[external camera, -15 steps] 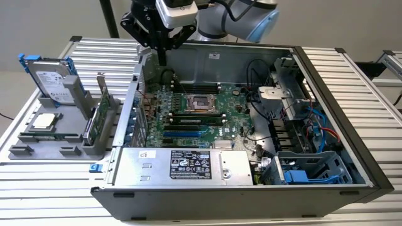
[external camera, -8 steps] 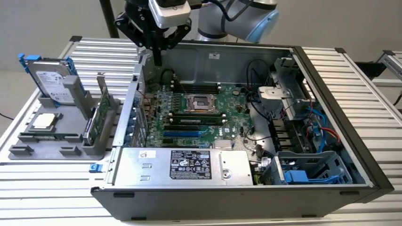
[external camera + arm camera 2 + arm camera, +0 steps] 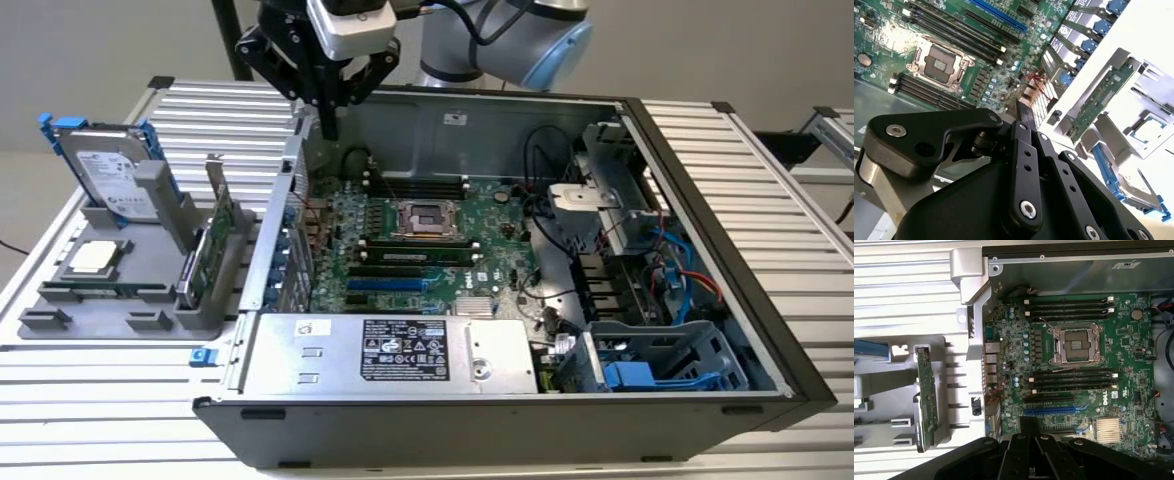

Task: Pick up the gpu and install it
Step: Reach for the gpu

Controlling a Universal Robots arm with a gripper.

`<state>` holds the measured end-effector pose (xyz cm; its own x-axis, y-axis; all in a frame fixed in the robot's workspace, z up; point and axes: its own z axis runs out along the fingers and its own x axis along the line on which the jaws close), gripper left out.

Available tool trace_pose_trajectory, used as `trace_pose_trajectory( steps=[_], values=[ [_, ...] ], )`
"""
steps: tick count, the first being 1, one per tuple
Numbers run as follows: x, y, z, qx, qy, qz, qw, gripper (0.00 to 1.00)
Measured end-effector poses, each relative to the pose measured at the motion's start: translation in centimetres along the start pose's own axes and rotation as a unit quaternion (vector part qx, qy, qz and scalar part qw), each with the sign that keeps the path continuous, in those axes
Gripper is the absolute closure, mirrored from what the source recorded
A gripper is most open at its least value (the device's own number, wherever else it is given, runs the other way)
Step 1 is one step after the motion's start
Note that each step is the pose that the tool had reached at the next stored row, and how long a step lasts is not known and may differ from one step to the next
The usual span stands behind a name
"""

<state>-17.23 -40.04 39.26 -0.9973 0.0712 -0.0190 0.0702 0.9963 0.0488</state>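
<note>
The gripper (image 3: pixel 330 125) hung above the rear edge of the open computer case (image 3: pixel 694 160), over the motherboard (image 3: pixel 414 240). Its fingers looked drawn together to a narrow tip, with nothing between them. The gpu (image 3: pixel 211 245) was not in its grasp. It stood on edge in a slot of the grey holder (image 3: pixel 80 295), lower than the gripper and off to one side, toward the exterior view's left, beyond the case's rear wall. Its long axis ran roughly along that wall, and its silver bracket rose at the end nearer the gripper. By my judgement, a grasp called for a sideways shift over the wall and then a descent
</note>
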Motion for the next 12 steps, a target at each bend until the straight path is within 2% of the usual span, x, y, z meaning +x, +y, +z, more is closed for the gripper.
trace_pose_trajectory(
  steps=[12],
  values=[
    [0.61,-0.05,-0.02,0.0000,0.0000,0.000,1.0000,1.00]
  ],
)
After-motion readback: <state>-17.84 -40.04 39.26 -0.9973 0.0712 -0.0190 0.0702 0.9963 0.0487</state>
